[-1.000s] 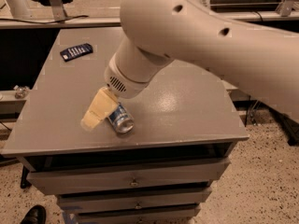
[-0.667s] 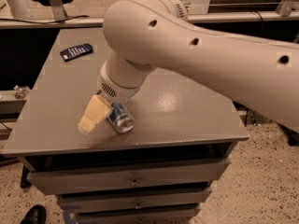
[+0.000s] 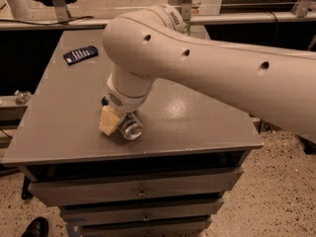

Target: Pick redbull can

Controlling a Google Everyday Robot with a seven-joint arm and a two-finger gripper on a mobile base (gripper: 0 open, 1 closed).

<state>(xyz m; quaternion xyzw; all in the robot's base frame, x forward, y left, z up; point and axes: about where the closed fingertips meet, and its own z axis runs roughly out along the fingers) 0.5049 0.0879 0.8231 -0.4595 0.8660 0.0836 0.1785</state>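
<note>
The redbull can (image 3: 131, 129) lies on its side on the grey table (image 3: 197, 127), near the front edge left of the middle, with its shiny silver end facing the camera. A little blue shows at its far end. My gripper (image 3: 120, 124) is lowered onto the can from behind and to the left, with its cream-coloured tip against the can's left side. The big cream arm (image 3: 207, 68) reaches in from the right and hides the rest of the gripper and most of the can's body.
A flat dark blue packet (image 3: 80, 55) lies at the table's back left corner. Drawers (image 3: 140, 191) sit below the tabletop. A black shoe (image 3: 34, 227) stands on the floor at bottom left. Metal framing (image 3: 54, 4) runs behind the table.
The arm has swung down and left across the view. The gripper's cream tip has moved right, closer against the can. The can has stayed in place.
</note>
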